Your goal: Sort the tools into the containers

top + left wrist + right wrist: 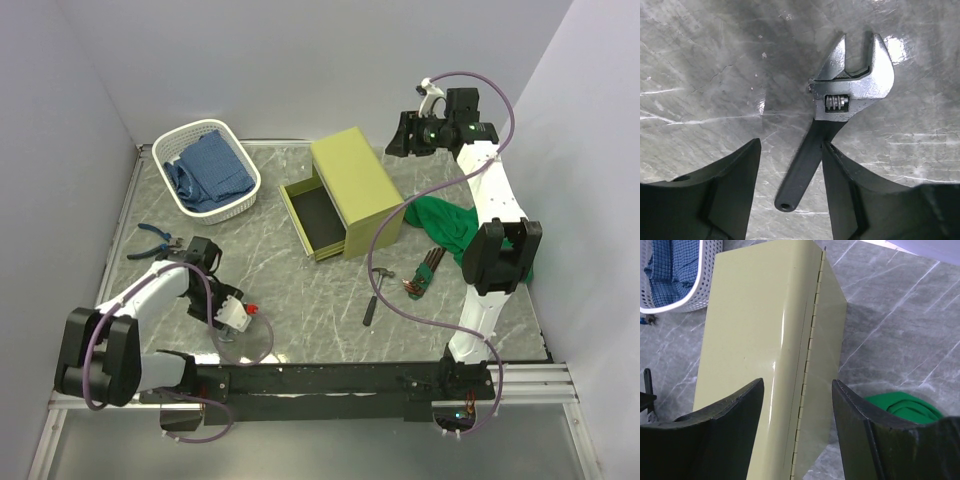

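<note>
A black adjustable wrench (850,90) lies flat on the marble table, its steel head pointing away from me. Its handle runs between the fingers of my left gripper (791,142). The right finger (840,180) touches the handle and a gap remains on the left side, so the gripper is open. In the top view that gripper (192,252) sits low at the table's left, beside the blue-handled pliers (153,240). My right gripper (798,380) hangs open and empty high above the olive-green chest (755,340), seen at the back right (392,138).
The chest (355,180) has one drawer (315,215) pulled out toward the left. The white basket (207,165) holds a blue cloth (210,165). A hammer (377,293) lies in front of the chest, and a hex key set (425,273) and a green cloth (445,225) lie right of it.
</note>
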Available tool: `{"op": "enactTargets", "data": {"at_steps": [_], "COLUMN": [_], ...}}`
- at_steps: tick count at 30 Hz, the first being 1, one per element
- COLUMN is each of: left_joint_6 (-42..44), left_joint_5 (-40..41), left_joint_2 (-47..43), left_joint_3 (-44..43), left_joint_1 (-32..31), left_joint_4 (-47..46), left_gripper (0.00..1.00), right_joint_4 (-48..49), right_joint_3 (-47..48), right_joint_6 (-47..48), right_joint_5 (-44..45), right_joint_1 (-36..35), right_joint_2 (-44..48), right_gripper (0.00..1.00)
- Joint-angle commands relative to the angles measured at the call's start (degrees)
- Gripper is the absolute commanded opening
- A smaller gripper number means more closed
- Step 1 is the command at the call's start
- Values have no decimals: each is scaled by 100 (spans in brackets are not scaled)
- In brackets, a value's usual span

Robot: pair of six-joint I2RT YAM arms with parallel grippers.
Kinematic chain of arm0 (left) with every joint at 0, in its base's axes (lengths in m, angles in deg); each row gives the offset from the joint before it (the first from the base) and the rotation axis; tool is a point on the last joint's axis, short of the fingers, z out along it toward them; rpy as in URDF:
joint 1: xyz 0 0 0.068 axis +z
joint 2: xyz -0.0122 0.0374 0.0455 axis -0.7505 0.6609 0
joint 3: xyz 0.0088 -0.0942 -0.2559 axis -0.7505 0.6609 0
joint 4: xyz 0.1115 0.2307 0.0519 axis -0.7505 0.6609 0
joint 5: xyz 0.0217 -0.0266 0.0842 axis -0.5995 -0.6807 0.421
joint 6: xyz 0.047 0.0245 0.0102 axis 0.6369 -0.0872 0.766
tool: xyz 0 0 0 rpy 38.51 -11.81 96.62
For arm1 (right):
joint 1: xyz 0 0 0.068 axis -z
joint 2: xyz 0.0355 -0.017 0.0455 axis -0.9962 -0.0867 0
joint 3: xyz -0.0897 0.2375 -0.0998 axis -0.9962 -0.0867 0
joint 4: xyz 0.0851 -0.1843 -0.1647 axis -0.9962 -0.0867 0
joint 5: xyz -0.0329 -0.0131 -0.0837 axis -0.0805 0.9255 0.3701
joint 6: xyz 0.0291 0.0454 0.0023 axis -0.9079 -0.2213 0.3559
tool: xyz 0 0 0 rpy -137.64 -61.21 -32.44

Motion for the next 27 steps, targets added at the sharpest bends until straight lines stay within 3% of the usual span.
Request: {"op": "enactTargets", "data": {"at_steps": [1, 7, 14, 27], "left_joint_6": [-98, -267, -126, 111], "left_joint_5": [126, -726, -1053, -500], "left_joint_2": [221, 63, 10, -105], "left_joint_3": [605, -158, -458, 33], "left_joint_1": [-27, -1, 17, 17], "left_joint_4": [-309, 384, 938, 561], "left_gripper": [57, 55, 58, 59], "right_joint_4": [2, 29, 37, 55], "right_joint_3": [-89, -116, -90, -46], "right_joint_6": [62, -35, -62, -105], "right_joint_5": [27, 0, -44, -53], "right_joint_1": [57, 57, 66, 66], "right_joint_2": [480, 436, 374, 295], "right_gripper": [64, 64, 64, 64]}}
